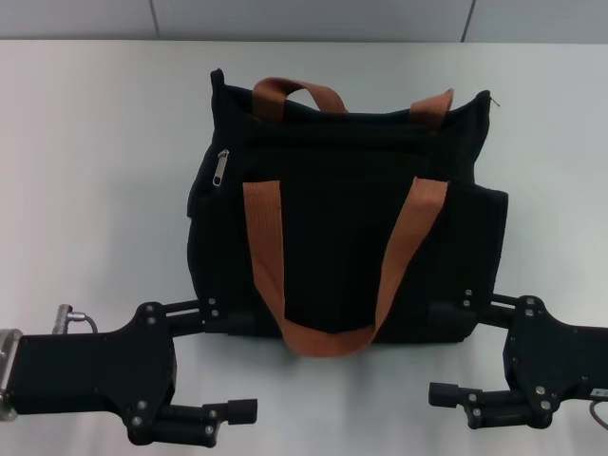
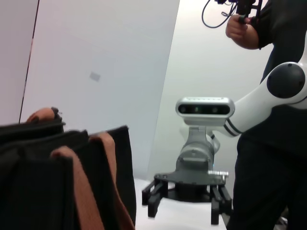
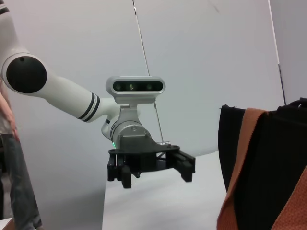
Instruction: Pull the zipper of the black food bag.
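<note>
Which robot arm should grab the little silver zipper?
Probably the left. The zipper sits on the black food bag's left side, nearer the open left gripper than the open right gripper.

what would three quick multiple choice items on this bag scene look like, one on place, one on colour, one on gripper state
1. Where is the zipper on the black food bag in the head view?
A. at its upper left
B. at its lower right
C. on the front strap's loop

2. What colour are the strap handles?
A. blue
B. rust-orange
C. white

3. How do the left gripper and right gripper stand?
A. both shut on the straps
B. left shut on the zipper
C. both open, holding nothing

Answers:
1 A, the silver tab sits near the bag's upper left.
2 B, both straps show rust-orange on the black fabric.
3 C, each gripper's fingers are spread at the bag's near edge, gripping nothing.
</note>
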Action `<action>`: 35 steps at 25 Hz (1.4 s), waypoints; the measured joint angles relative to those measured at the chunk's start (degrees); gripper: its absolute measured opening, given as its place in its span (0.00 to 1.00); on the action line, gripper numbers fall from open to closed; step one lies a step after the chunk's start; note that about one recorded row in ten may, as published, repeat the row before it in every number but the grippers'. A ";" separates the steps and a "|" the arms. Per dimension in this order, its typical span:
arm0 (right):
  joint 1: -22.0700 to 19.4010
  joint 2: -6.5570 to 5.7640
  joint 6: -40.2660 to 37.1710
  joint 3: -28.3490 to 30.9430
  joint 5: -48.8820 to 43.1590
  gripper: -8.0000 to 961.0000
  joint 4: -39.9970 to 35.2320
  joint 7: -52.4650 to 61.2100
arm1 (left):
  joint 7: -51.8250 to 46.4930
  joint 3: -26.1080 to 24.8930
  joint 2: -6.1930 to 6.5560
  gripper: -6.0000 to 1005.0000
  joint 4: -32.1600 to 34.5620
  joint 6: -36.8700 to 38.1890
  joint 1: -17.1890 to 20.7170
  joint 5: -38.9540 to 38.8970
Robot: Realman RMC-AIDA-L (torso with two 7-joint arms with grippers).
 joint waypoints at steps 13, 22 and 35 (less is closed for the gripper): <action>0.01 0.00 0.40 0.14 0.00 0.85 0.00 0.24 | 5.61 -14.21 -4.10 0.81 -1.29 6.62 -0.02 -8.23; -0.09 0.00 0.39 0.31 0.01 0.85 0.00 0.34 | 4.73 -23.06 1.00 0.81 -4.95 -3.33 -0.36 -8.95; 0.03 -0.09 0.27 0.44 0.02 0.85 0.00 0.62 | 4.22 -23.11 1.92 0.81 -2.97 -9.49 -2.12 1.59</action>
